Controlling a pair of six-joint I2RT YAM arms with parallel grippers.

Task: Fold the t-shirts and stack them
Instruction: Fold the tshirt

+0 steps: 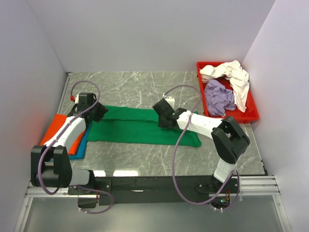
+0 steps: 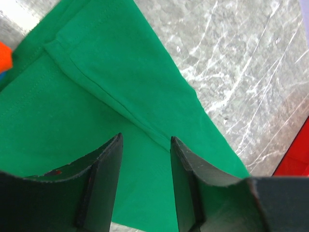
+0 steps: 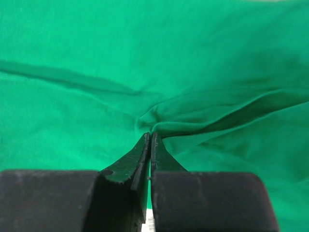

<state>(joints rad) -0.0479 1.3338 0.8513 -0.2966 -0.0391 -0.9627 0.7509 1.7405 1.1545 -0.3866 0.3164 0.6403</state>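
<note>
My left gripper (image 2: 145, 140) hung over the left end of the bright green cloth t-shirt (image 1: 140, 126), which lay as a long folded band running left to right across the grey marbled table (image 1: 145, 87). My left fingers stood apart with a clear gap between them and nothing caught in it. Under that gap ran a stitched hem of the green t-shirt. Whether my tips touched the cloth I could not tell.

My right gripper (image 3: 148, 137) was down on the same green t-shirt, right of its middle. Those fingers were pressed together, and the green cloth puckered into a raised fold that ran straight into their tips, so they were pinched on a thin ridge of it. Creases spread away from that pinch to both sides.

Just beside the green t-shirt's left end lay a flat orange cloth t-shirt (image 1: 55, 128), with a teal cloth t-shirt (image 1: 85, 140) showing along its edge nearest the green one. Close by the green t-shirt's right end, toward the far side, stood a red plastic tray (image 1: 251, 118). In it a crumpled cream-white cloth t-shirt (image 1: 231, 75) lay draped partly over a bunched lavender cloth t-shirt (image 1: 219, 98).
</note>
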